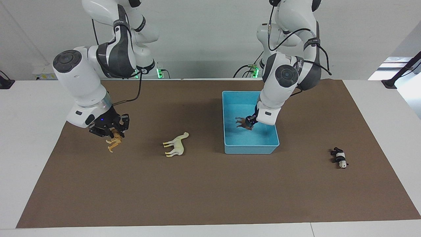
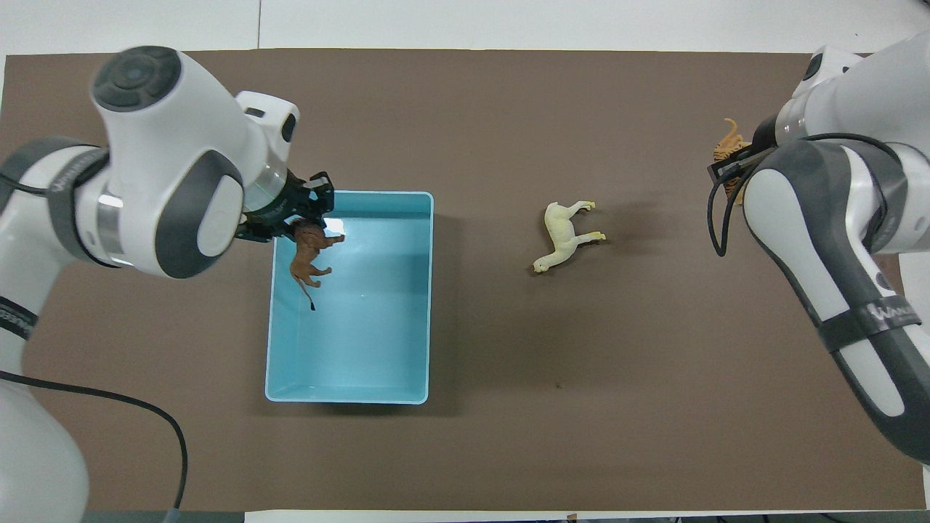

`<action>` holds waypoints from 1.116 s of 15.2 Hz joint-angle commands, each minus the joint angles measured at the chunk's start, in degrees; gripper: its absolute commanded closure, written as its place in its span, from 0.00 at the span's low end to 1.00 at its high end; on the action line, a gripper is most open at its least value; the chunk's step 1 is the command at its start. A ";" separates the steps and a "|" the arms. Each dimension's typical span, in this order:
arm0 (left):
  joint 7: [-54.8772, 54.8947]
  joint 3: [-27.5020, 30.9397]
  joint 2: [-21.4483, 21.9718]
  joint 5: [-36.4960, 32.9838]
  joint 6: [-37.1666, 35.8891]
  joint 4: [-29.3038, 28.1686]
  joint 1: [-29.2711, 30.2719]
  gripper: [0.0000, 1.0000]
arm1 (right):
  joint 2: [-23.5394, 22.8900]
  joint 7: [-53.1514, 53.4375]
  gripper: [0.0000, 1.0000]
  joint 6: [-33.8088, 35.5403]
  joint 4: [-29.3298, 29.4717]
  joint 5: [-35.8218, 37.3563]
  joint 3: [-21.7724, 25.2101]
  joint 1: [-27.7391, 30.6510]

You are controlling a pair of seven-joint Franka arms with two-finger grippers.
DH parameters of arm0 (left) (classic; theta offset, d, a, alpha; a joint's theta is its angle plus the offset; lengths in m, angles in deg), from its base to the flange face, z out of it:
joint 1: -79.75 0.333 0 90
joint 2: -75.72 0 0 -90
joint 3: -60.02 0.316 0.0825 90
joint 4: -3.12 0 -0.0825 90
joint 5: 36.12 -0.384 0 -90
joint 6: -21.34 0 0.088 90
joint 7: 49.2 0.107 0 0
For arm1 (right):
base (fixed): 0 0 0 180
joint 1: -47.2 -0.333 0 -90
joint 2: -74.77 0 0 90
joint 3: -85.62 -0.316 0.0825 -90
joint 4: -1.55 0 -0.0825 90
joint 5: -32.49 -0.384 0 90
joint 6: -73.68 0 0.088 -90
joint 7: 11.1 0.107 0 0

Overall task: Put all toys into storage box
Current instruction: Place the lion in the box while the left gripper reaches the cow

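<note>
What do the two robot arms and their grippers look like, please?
Both arms have glossy white rounded shells with dark grey joint panels and round grey end caps. A black cable loops along each forearm, held by a black lettered strap. The left gripper and the right gripper are small, black and two-fingered.

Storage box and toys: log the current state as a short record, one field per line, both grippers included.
storage box: light blue, no toy resting in it
left gripper: over the box, opening to release the brown toy
right gripper: raised over the mat, shut on the orange tiger
cream camel: on its side on the mat, between tiger and box
panda: on the mat, toward the left arm's end
</note>
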 commanded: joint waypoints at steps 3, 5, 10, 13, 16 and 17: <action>17.28 0.66 3.11 -7.72 1.56 -2.18 10.01 0.00 | -0.85 19.03 1.00 6.16 7.30 0.05 -0.14 -10.29; 25.83 0.58 2.67 -11.48 2.79 -1.04 15.56 0.00 | -2.69 31.51 1.00 6.78 11.17 0.23 0.04 -17.24; 38.24 0.49 1.71 -12.21 26.83 -5.59 29.01 0.00 | -11.91 51.68 1.00 6.79 23.48 0.31 0.48 -31.41; 40.63 0.49 -2.24 -12.21 32.41 -4.29 31.40 0.00 | -16.65 56.17 1.00 3.99 25.34 0.40 0.74 -36.42; 40.63 0.49 -8.91 -12.73 33.29 -1.22 30.62 0.00 | -24.04 60.66 1.00 -1.72 27.46 1.63 0.83 -40.91; 40.72 0.49 -10.41 -12.73 34.16 -1.03 30.62 0.00 | -25.01 61.45 1.00 -3.39 27.46 1.55 0.57 -41.79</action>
